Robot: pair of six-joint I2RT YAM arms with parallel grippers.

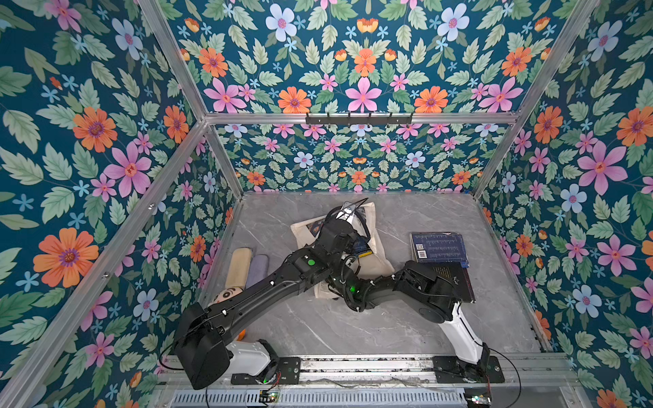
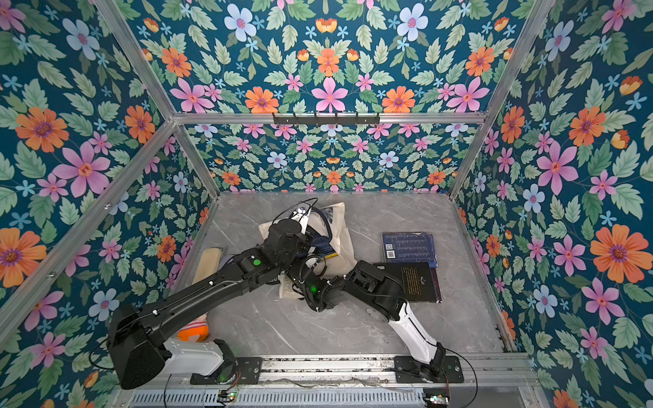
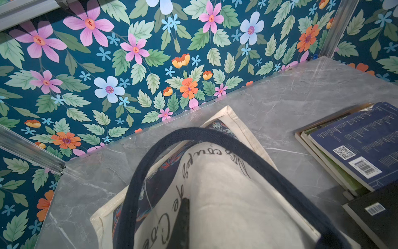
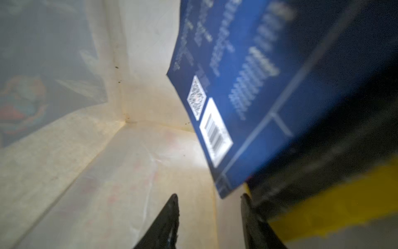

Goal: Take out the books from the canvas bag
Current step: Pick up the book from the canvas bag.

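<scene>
The cream canvas bag (image 1: pixel 378 254) with navy handles (image 3: pixel 193 133) lies mid-table in both top views. My left gripper (image 1: pixel 348 212) is shut on a fold of its upper cloth and holds it raised; one dark finger (image 3: pixel 183 215) shows against the fabric. My right gripper (image 4: pixel 210 200) is inside the bag, open, and hidden in the top views. The corner of a blue book (image 4: pixel 247 97) with a barcode hangs just above its fingertips. A black and yellow book (image 4: pixel 333 204) touches one finger (image 4: pixel 249 215). A blue book (image 1: pixel 438 247) and a black book (image 1: pixel 456 282) lie on the table to the right.
A beige roll (image 1: pixel 239 266), a lilac roll (image 1: pixel 257 270) and a doll's face (image 1: pixel 226 296) sit by the left wall, with an orange toy (image 2: pixel 192 330) near the left arm's base. A hook rail (image 1: pixel 358 119) hangs on the back wall. Floral walls enclose the grey table (image 1: pixel 353 328).
</scene>
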